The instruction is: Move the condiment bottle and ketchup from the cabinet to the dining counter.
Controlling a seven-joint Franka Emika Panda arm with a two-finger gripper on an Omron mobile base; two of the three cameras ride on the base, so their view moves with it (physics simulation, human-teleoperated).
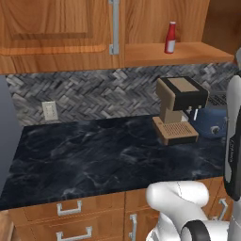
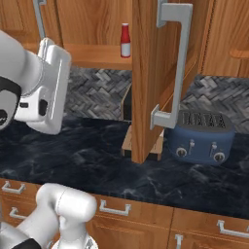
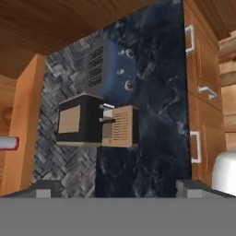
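Note:
The ketchup (image 1: 170, 37) is a small red bottle standing upright on the wooden shelf of the open cabinet (image 1: 188, 52); it also appears as ketchup (image 2: 125, 40) left of the swung-out door (image 2: 148, 73). In the hand view, which is rolled sideways, a sliver of the ketchup (image 3: 8, 143) shows at the left edge beside the shelf board (image 3: 25, 124). My gripper (image 3: 120, 189) is open and holds nothing, well short of the bottle. The condiment bottle and the dining counter are out of view.
A tan and black coffee machine (image 1: 179, 109) and a blue toaster (image 2: 202, 136) stand on the black marble counter (image 1: 84, 155) under the shelf. The open cabinet door with its long silver handle (image 2: 176, 63) juts out over the counter. Drawers (image 1: 70, 208) run below.

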